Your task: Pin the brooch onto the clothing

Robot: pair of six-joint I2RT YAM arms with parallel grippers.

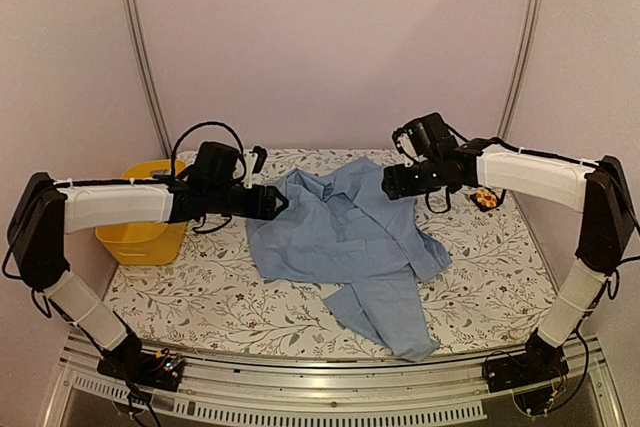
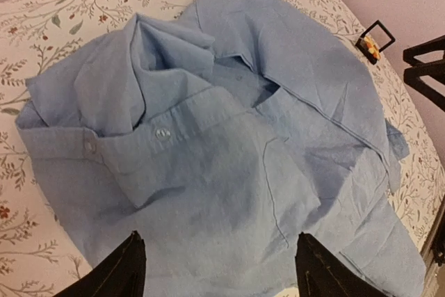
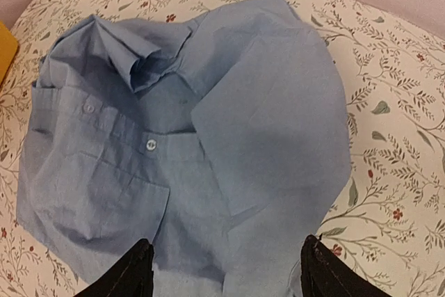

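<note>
Shirt [image 1: 345,237] lies crumpled at centre of desk [image 1: 200,292], collar toward far side, two white buttons showing. Left jaws part open, empty, above shirt's left part; contact with cloth cannot be determined. Right jaws part open, empty, above shirt's far right part. Brooch [image 1: 487,198] on desk at far right, apart from shirt, touching black frame [image 2: 376,36]. Yellow basket [image 1: 140,237] at desk's left edge.

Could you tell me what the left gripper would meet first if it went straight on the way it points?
Most likely the shirt: the open left gripper points at its buttoned front with nothing between, though the gap is unclear.
</note>
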